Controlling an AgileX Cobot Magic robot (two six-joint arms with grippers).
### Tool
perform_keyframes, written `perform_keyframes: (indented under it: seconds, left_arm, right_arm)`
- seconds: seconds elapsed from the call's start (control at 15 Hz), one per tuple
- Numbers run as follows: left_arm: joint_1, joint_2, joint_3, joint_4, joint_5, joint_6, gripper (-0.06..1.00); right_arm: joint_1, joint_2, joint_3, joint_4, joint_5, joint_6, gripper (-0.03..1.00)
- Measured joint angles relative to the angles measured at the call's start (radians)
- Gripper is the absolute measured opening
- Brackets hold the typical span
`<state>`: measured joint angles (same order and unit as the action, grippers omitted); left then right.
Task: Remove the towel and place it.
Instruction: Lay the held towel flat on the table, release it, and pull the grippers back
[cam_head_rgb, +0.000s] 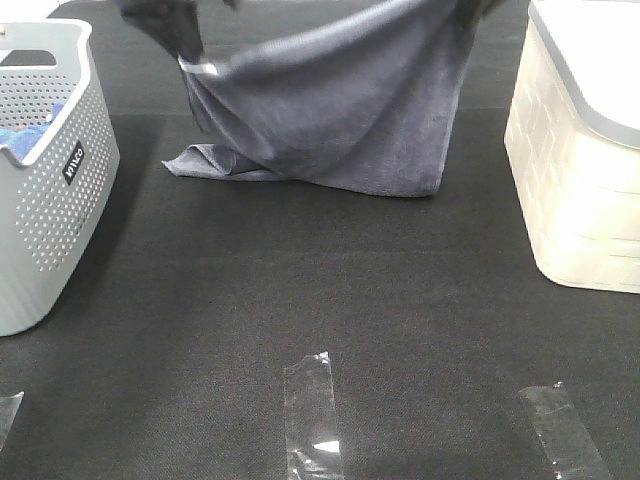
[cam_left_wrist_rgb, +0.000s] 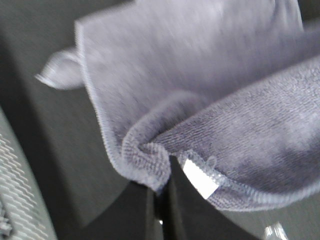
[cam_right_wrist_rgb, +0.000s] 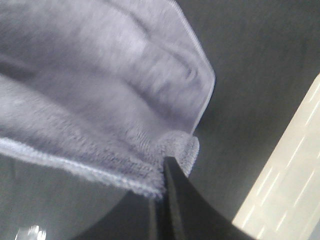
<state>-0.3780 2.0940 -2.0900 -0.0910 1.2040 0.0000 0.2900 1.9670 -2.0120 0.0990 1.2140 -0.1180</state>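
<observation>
The slate-grey towel (cam_head_rgb: 330, 110) hangs spread between my two grippers at the far middle of the black table, and its lower edge rests on the table. My left gripper (cam_head_rgb: 188, 50) is shut on the towel's upper left corner, next to a white label (cam_left_wrist_rgb: 200, 180). The pinched corner fills the left wrist view (cam_left_wrist_rgb: 150, 165). My right gripper (cam_head_rgb: 470, 8) is shut on the upper right corner at the frame's top edge. That corner shows in the right wrist view (cam_right_wrist_rgb: 175, 150). A fold of the towel (cam_head_rgb: 205, 160) lies on the table at the lower left.
A grey perforated basket (cam_head_rgb: 45, 190) stands at the left edge with a bright blue cloth (cam_head_rgb: 25, 135) inside. A cream lidded bin (cam_head_rgb: 580, 150) stands at the right. Strips of clear tape (cam_head_rgb: 315, 415) lie on the black table near the front.
</observation>
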Motion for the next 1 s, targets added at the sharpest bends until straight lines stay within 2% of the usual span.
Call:
perform_keyframes:
  seconds: [0.2,0.4,0.87,1.0]
  left_arm:
    - [-0.079,-0.006,0.145,0.001,0.001,0.0,0.01]
    - [-0.154,-0.111,0.368,0.027,0.001,0.0,0.01]
    - [-0.374,-0.343,0.726,0.025,0.006,-0.115,0.01]
    - [-0.441,-0.397,0.843,-0.012,0.006,-0.17,0.01]
  right_arm:
    - [0.0,-0.098,0.163,-0.003,0.0,0.0,0.0]
    - [0.0,-0.228,0.384,0.017,-0.001,0.004,0.0]
    - [0.0,-0.469,0.817,0.099,-0.002,0.004,0.0]
    - [0.0,-0.537,0.935,0.137,-0.002,0.004,0.0]
